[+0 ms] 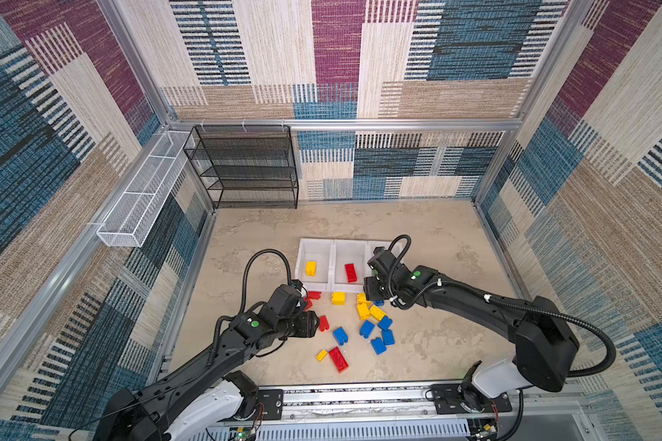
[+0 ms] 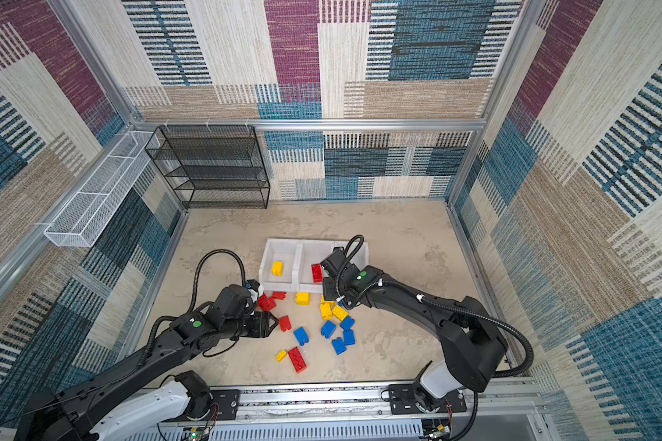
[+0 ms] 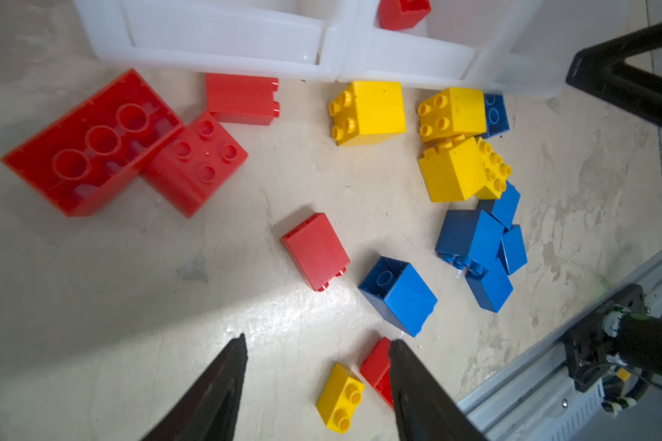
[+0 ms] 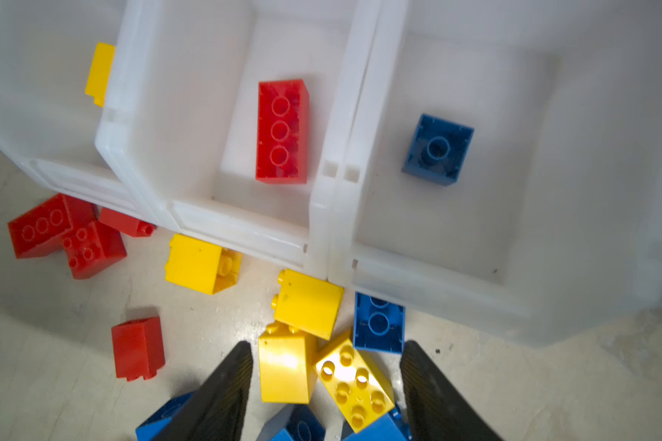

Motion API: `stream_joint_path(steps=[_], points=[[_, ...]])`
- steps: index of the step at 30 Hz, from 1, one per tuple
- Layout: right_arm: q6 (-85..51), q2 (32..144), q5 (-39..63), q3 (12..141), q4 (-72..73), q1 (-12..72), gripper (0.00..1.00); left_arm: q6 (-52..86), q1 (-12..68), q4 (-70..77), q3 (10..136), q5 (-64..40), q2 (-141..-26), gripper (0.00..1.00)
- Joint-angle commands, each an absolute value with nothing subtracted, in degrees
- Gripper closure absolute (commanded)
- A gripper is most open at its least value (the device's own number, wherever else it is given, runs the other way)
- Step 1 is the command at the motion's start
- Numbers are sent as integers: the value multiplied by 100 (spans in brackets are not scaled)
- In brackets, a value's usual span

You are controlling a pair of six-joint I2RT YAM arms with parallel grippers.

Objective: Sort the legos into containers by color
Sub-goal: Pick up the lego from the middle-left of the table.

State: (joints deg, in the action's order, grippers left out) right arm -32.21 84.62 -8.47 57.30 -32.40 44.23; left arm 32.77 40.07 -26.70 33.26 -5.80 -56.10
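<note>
Third bin [image 1: 377, 243]: largely hidden beneath right arm [image 1: 455, 298], both top views. Red oblong brick [image 3: 375, 364]: part-hidden behind left fingers [image 3: 417, 393]. Binned red brick [image 3: 404, 13]: cut by frame edge.

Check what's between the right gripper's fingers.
A plain yellow brick and a studded yellow brick lie side by side there, with the right gripper open over them. This shows in the right wrist view.

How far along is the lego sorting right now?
Barely started. Done: one yellow brick, one red brick and one blue brick lie in separate bins. In hand: nothing; the left gripper and right gripper are open and empty. Remaining: over a dozen loose bricks on the table.
</note>
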Motion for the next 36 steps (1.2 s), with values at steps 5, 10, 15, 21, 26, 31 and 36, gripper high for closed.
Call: stream_joint_path(steps=[5,10,15,21,26,31,36], points=[[-3679,8007,-879,5380,-3197,4430,35,2716,4774,-2461,3739,-576,-6283,37],[-3770,7851,-999,5301,-3300,4430,34,2077,5143,-2490,4052,-755,-6796,37],[-3840,7674,-1101,5189,-3399,4387,33,1381,5364,-2683,4405,-732,-7247,37],[-3929,7247,-1204,4969,-3471,4204,32,842,5511,-2944,4855,-441,-7976,34],[-3982,6934,-1212,4826,-3531,4097,32,540,5550,-3053,5065,-280,-8425,33],[-4014,6737,-1245,4733,-3621,4019,32,449,5556,-3140,5231,-144,-8819,33],[-4061,6563,-1248,4633,-3632,3973,32,373,5556,-3151,5357,-96,-9063,34]])
